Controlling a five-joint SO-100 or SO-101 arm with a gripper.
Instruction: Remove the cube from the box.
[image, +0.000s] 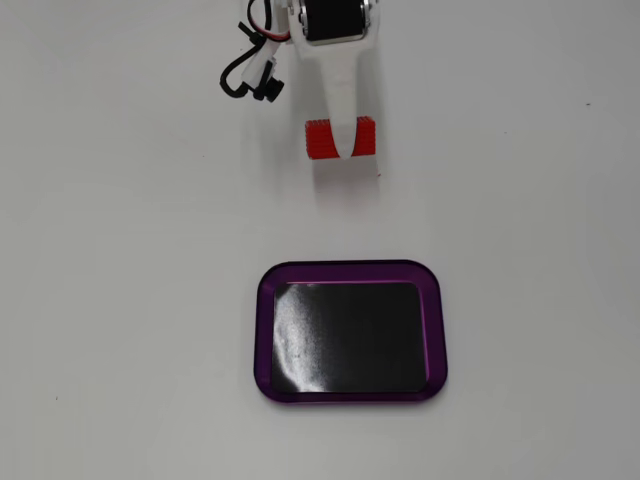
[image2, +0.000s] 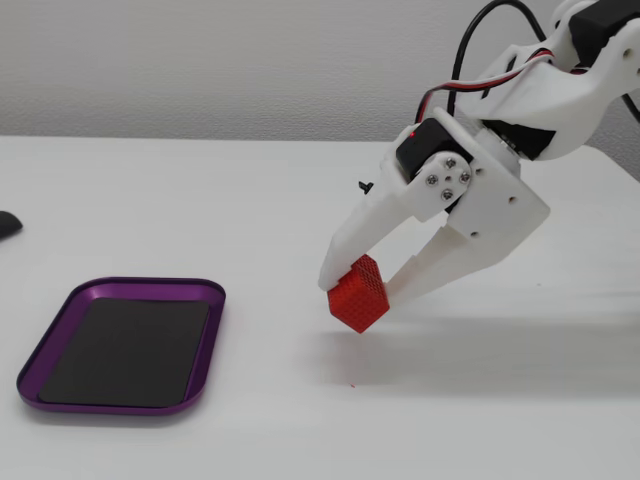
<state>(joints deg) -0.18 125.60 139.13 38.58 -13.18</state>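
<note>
Your gripper (image2: 362, 283) is clamped on the cube (image2: 359, 294), one finger on each side, and the cube looks raised a little off the table (image2: 260, 200). In the side-on fixed view it sits well right of the box (image2: 215, 300); from above, the cube (image: 322, 139) lies beyond the box (image: 265, 330), whose black bottom is bare.

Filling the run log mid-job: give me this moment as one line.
gripper: shut on cube | cube: outside box, low over or on table, cannot tell | box: empty | arm: away from box
</note>
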